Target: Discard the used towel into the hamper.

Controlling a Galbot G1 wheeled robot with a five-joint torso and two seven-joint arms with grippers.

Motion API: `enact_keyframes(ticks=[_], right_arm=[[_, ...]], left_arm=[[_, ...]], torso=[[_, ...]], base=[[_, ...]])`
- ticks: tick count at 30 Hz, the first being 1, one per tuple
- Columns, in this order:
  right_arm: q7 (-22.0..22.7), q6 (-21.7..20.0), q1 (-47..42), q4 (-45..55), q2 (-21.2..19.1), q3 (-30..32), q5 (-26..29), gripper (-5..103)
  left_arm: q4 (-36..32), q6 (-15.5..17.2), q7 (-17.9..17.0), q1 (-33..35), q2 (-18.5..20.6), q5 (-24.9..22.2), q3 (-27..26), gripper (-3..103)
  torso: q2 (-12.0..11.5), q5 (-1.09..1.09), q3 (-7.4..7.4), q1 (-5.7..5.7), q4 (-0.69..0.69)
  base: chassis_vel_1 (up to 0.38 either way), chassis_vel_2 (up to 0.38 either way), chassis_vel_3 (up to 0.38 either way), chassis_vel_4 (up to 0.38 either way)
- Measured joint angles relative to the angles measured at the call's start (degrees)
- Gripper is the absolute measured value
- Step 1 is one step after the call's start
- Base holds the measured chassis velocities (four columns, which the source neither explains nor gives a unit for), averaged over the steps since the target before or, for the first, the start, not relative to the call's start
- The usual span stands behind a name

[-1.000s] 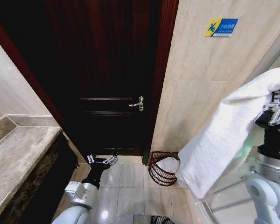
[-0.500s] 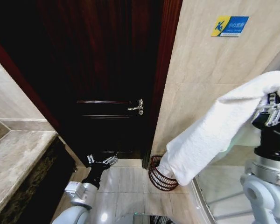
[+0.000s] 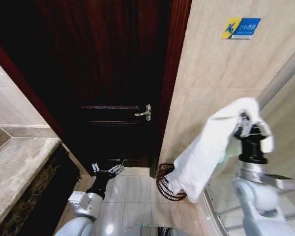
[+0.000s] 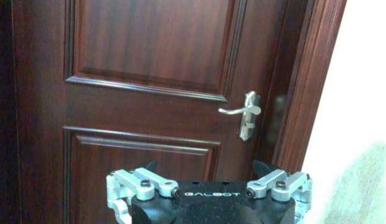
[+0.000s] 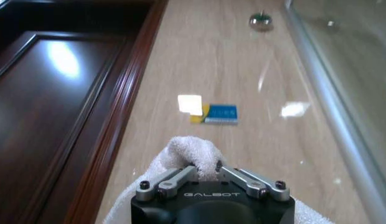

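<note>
My left gripper (image 3: 107,170) hangs low in front of the dark door (image 3: 108,73), fingers spread and empty, in the same place as half a second ago. The hamper (image 3: 165,183) stands on the floor tiles at the foot of the wall, just right of the door frame. My right gripper (image 3: 246,125) has moved inward and away from the camera, still pinching the white towel (image 3: 206,147), whose lower end now hangs over the hamper's rim.

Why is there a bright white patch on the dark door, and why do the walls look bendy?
In the right wrist view a light reflects off the glossy door, making glare; the sign looks blurry. In the head view the wide lens curves the walls, and the floor shines.
</note>
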Motion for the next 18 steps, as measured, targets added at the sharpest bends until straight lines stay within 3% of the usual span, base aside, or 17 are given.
enact_keyframes(ticks=[18], right_arm=[[-2.8,5.8,3.3,-18.2,4.7,-4.1,-2.6,2]], left_arm=[[0.0,0.0,0.0,0.0,0.0,0.0,0.0,100]], torso=[[0.0,0.01,0.00,0.00,-0.01]], base=[[0.000,0.000,0.000,0.000]])
